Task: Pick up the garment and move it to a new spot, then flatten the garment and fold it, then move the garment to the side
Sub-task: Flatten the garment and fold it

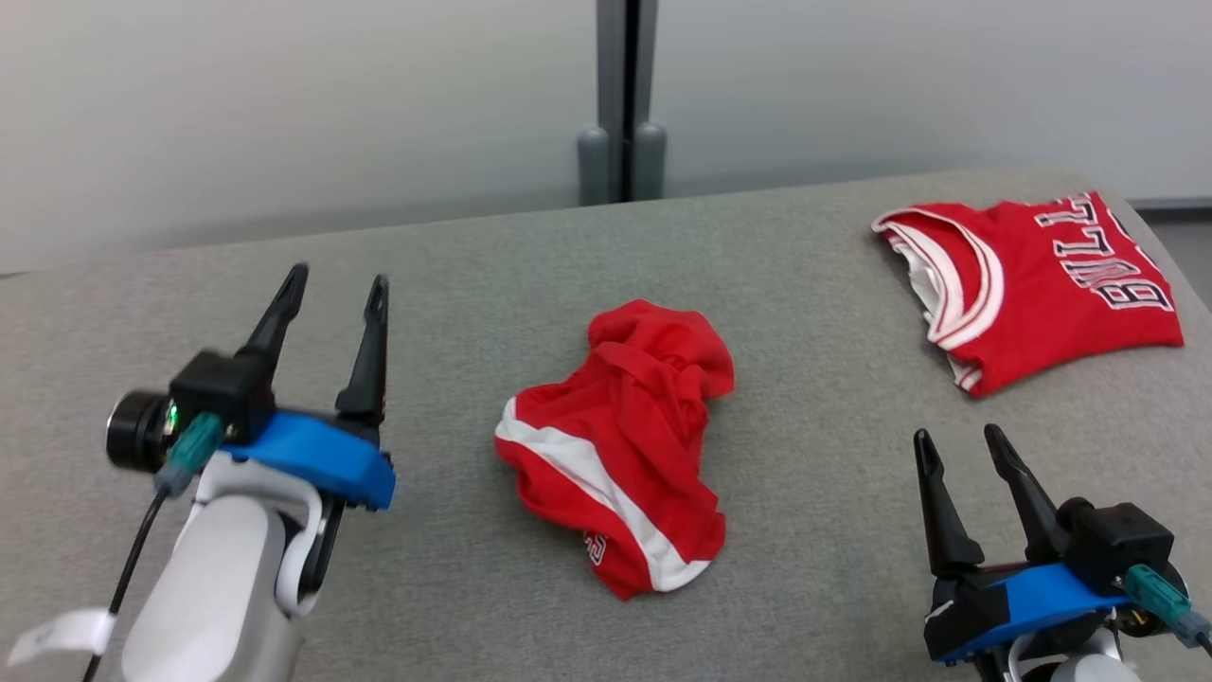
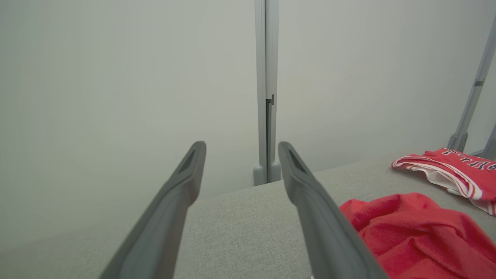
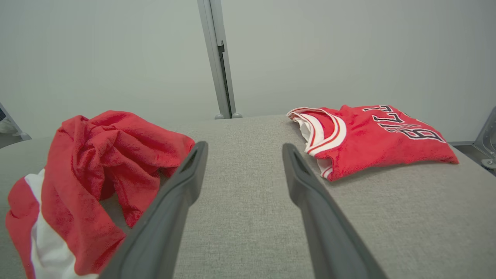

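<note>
A crumpled red garment with a white stripe lies bunched in the middle of the grey table. It shows at the lower right of the left wrist view and at the left of the right wrist view. My left gripper hovers open to the left of it, nothing between its fingers. My right gripper stands open at the lower right, apart from the garment, its fingers empty.
A folded red jersey with white trim and dark lettering lies at the table's far right, also seen in the wrist views. A grey post stands behind the table's far edge against a pale wall.
</note>
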